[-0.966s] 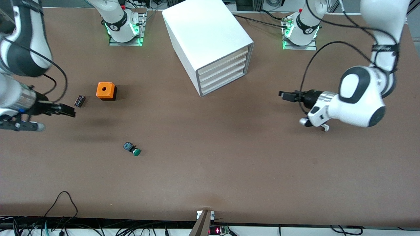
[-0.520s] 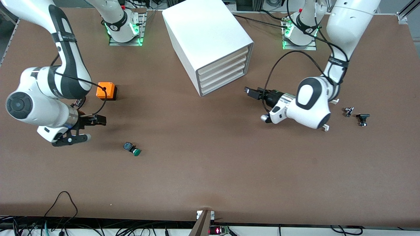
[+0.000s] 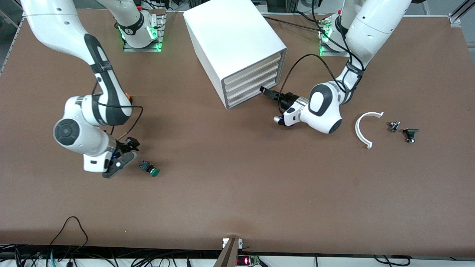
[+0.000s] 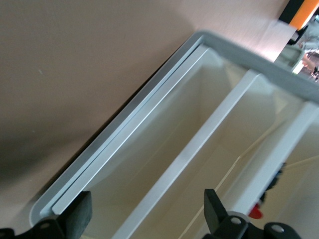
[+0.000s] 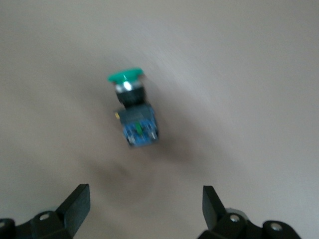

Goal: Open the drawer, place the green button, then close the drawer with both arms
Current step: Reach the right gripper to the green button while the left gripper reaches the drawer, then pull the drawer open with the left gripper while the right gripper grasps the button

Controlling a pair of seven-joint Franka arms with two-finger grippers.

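Brown table [image 3: 237, 193] with white cabinet [image 3: 230, 40].
Left gripper [image 3: 266, 91], jaws released, at the drawer [image 3: 249, 97]; right gripper [image 3: 128, 145], jaws released, near the button [image 3: 149, 168].

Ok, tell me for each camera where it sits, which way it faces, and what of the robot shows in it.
Front view: high across the table, facing both arms' bases; shows both arms, the cabinet, the button.
Left wrist view: on the left arm's wrist, facing the drawer fronts close up; the open left gripper frames them.
Right wrist view: on the right arm's wrist, looking down at the button on the table; the open right gripper shows.
Shared: front and right wrist views both show the button.
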